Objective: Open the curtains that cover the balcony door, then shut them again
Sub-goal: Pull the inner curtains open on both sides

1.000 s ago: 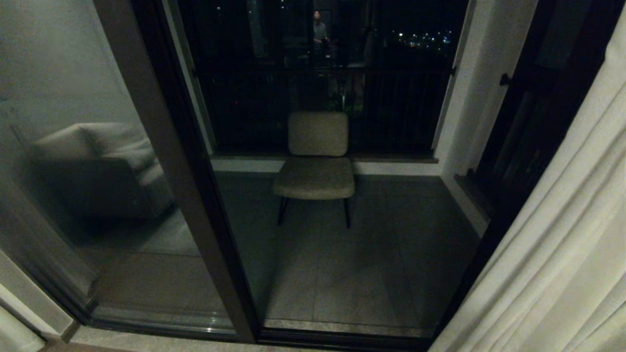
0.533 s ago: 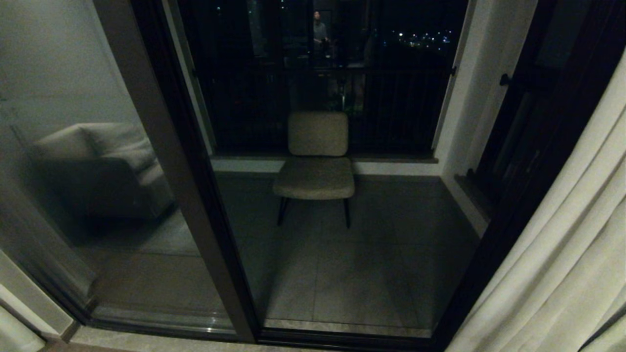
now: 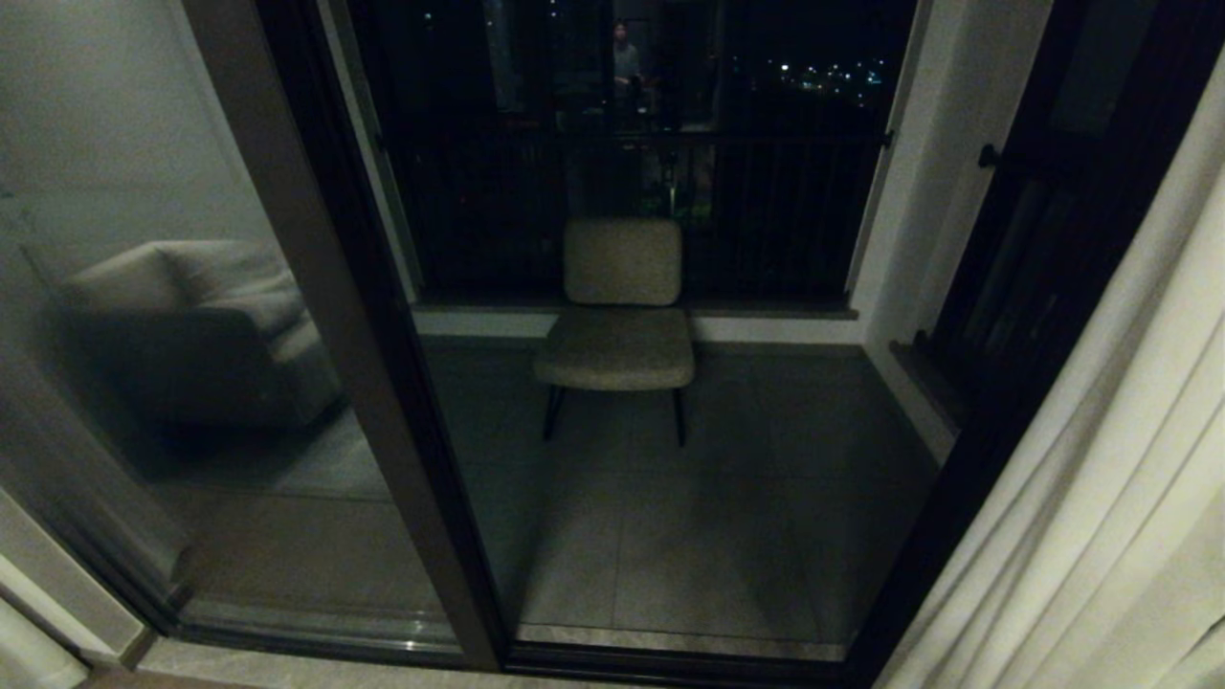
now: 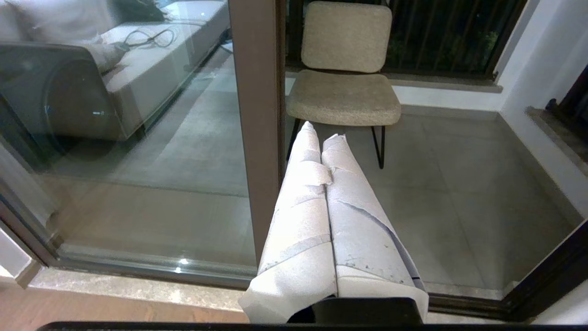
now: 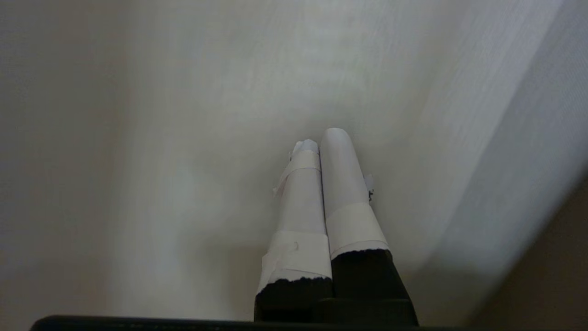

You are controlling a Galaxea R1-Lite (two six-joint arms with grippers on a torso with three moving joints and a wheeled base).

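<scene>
Head view: curtains beside balcony door.

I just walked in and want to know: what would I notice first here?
First, the beige chair alone on the dark balcony, seen through the glass balcony door. Then the cream curtain bunched at the right edge, with the right claw, shut, pushed against its folds.

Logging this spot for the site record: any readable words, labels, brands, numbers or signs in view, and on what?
None can be read.
Balcony door: bare frame, no label.
Curtains: plain fabric.
Chair: no tag showing.
Left gripper and right gripper: plain white tape on the fingers, with only tiny dark marks, no text.
</scene>
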